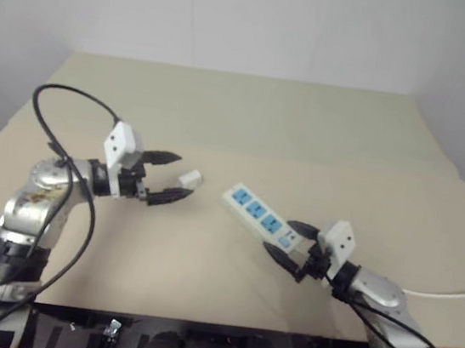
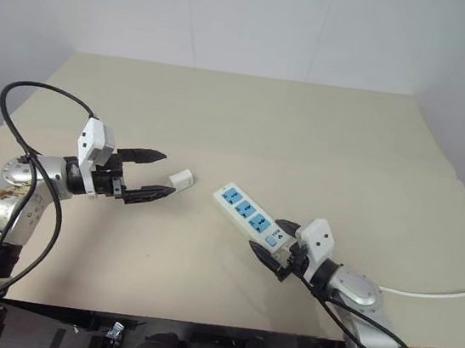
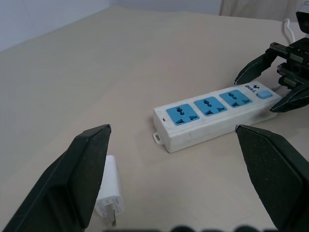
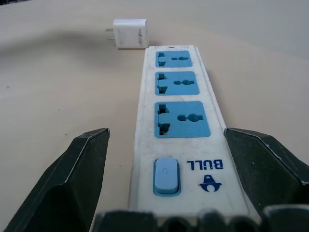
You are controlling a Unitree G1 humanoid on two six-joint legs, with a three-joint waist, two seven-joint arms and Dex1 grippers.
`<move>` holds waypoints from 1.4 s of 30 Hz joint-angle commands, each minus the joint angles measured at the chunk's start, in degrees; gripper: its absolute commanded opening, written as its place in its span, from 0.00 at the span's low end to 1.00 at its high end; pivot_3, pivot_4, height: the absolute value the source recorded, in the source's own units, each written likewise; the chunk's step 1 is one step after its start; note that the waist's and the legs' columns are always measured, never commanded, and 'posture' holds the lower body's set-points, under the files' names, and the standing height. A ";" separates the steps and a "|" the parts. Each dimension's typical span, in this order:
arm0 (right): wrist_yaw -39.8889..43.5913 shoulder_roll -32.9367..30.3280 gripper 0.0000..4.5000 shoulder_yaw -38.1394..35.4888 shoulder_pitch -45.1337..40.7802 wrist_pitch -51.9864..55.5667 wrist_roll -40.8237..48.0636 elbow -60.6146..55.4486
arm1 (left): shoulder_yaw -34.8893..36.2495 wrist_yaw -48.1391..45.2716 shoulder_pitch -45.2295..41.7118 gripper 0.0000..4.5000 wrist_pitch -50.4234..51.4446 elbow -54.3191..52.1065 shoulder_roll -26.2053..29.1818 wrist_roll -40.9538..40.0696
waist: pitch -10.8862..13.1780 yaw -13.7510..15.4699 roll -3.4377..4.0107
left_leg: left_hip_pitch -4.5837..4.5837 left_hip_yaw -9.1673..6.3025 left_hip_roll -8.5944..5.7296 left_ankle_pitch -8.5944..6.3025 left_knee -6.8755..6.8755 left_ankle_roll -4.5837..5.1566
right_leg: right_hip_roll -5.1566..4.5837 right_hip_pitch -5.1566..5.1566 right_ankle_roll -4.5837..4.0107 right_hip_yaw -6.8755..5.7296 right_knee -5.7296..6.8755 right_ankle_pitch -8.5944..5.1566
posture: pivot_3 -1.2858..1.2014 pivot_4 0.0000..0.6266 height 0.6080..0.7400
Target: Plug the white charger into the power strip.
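The left gripper (image 1: 169, 178), fingers wide, has the white charger (image 1: 190, 178) just beside one fingertip (lying flat). The right gripper (image 1: 288, 245), equally wide, straddles the power strip's (image 1: 260, 215) switch end.

You have bare table (image 1: 249, 116) all along the far side, open for passing. The near middle is crowded: the power strip (image 1: 260, 214) lies slantwise there, its switch end set between the spread fingers of the right gripper (image 1: 290, 247). The white charger (image 1: 189, 178) lies just off its other end, right beside the wide-open left gripper (image 1: 168, 177).
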 commanded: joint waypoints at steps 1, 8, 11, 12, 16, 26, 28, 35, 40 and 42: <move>0.23 0.17 0.99 0.28 -0.46 -1.93 -0.53 1.91 | 1.94 0.34 0.25 1.00 0.15 -2.38 0.98 -0.78 | 0.00 -0.10 0.00 | 0.00 -0.01 0.00 0.00 0.00 0.00 | 0.00 0.00 0.00 0.00 0.00 0.00 | 0.52 0.24 1.00; -0.95 1.08 0.99 0.12 -1.94 -4.71 -1.33 3.73 | 2.35 0.49 0.68 1.00 0.45 -2.99 1.61 -1.05 | 0.00 -0.09 0.00 | 0.01 -0.01 0.01 0.00 0.00 0.00 | 0.01 0.00 0.00 0.00 0.00 0.00 | 0.52 0.24 1.00; -1.12 0.60 0.99 0.03 -1.75 -4.94 -1.53 1.97 | 2.43 0.54 0.73 1.00 0.55 -3.10 1.74 -1.07 | 0.00 -0.06 0.00 | -0.01 -0.02 0.00 0.00 0.00 0.00 | 0.00 -0.01 0.00 0.01 -0.01 0.00 | 0.52 0.24 1.00; -1.13 0.47 0.99 0.07 -1.58 -4.90 -1.53 1.33 | 2.45 0.52 0.71 1.00 0.58 -3.10 1.75 -1.08 | 0.00 -0.05 0.00 | -0.01 -0.02 0.00 0.00 0.00 0.00 | 0.00 -0.01 0.00 0.01 -0.01 0.00 | 0.52 0.24 1.00; -1.57 0.65 0.99 -0.36 -1.20 -4.35 -0.89 -0.71 | 2.51 0.43 0.56 1.00 0.56 -2.90 1.67 -1.09 | 0.00 -0.07 0.00 | -0.01 -0.02 0.00 0.00 -0.01 0.00 | 0.00 -0.02 0.00 0.00 -0.01 0.00 | 0.52 0.24 1.00; -0.55 0.45 0.99 -0.70 -1.15 -5.78 -1.63 4.78 | 2.09 0.15 -0.28 1.00 0.20 -2.15 1.32 -0.88 | 0.00 -0.07 0.00 | -0.01 0.00 0.00 0.00 -0.01 0.00 | 0.01 -0.02 -0.01 0.01 -0.02 0.00 | 0.52 0.24 1.00; -0.39 0.44 0.99 -0.81 -1.23 -6.02 -1.67 5.48 | 2.18 0.09 -0.26 1.00 0.18 -2.20 1.37 -0.93 | 0.00 -0.08 0.00 | -0.01 0.00 0.00 0.00 -0.01 0.00 | 0.01 -0.02 -0.01 0.01 -0.01 0.00 | 0.52 0.24 1.00; 0.48 1.21 0.99 -0.41 -1.27 -6.75 -1.37 7.99 | 2.48 0.13 -0.08 1.00 0.25 -2.33 1.53 -1.01 | 0.00 -0.04 0.00 | -0.01 -0.01 0.00 0.00 -0.01 0.00 | 0.00 -0.01 -0.01 0.01 -0.01 0.00 | 0.52 0.24 1.00; 1.22 2.42 0.99 0.85 -1.84 -8.56 -2.06 11.90 | 2.60 0.10 0.00 1.00 0.32 -2.44 1.70 -1.02 | -0.02 -0.21 -0.04 | 0.05 -0.01 0.01 0.00 0.00 0.00 | 0.01 0.05 -0.01 0.01 -0.01 0.01 | 0.52 0.24 1.00; 1.50 2.81 0.99 0.90 -2.08 -9.18 -2.04 12.91 | 2.69 0.12 0.06 1.00 0.38 -2.62 1.80 -1.05 | -0.04 -0.33 -0.07 | 0.08 -0.01 0.01 0.00 0.00 0.00 | 0.02 0.08 -0.02 0.01 0.00 0.01 | 0.52 0.24 1.00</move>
